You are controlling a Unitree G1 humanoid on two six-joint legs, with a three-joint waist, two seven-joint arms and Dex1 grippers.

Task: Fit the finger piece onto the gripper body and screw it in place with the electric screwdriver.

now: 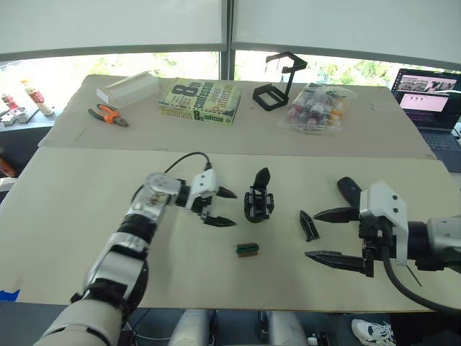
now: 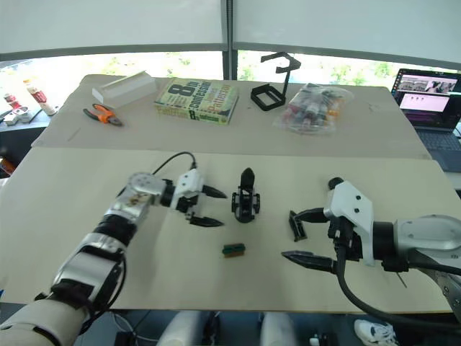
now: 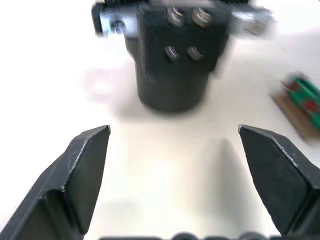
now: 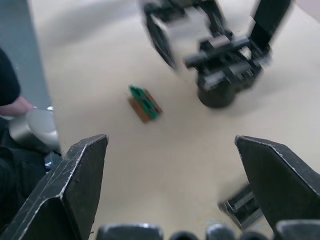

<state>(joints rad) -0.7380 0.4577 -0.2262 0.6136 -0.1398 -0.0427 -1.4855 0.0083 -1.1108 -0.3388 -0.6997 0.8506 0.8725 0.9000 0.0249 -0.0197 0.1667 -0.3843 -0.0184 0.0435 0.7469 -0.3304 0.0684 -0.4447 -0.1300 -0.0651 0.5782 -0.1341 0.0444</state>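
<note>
From the head camera, the gripper body [image 1: 258, 202] stands upright near the middle of the pale counter [image 1: 86, 216], its one pointed finger sticking up. The left pincer [image 1: 220, 207] sits just to its left, level with it, fingers spread apart and empty, not touching it. A small green-and-brown block [image 1: 247, 249] lies on the counter in front of the gripper body. To the right, the finger piece [image 1: 309, 225] lies flat on the counter. The right pincer [image 1: 328, 236] hovers just beside it, fingers wide apart with nothing between them. The rounded black end of the electric screwdriver [image 1: 348, 189] shows just behind the right pincer's white housing; its thin shaft shows on the near side, and the middle is hidden. On the far counter lie orange-handled pliers [image 1: 109, 115], a white box [image 1: 128, 89], a book [image 1: 201, 100], a black wire-frame stand [image 1: 279, 81] and a clear bag of small items [image 1: 315, 107]. A laptop [image 1: 431, 101] sits at the far right.

In the left wrist view, the gripper body [image 3: 172, 50] is straight ahead of the open fingers [image 3: 82, 170], its cylindrical base resting on the counter, silvery screws on its face. The block [image 3: 300, 107] lies off to one side.

In the right wrist view, the open fingers [image 4: 272, 175] frame the block [image 4: 144, 104] and the gripper body [image 4: 225, 65], with the left pincer [image 4: 182, 27] beyond it. A dark piece [image 4: 245, 205], probably the finger piece, lies close to one finger.
</note>
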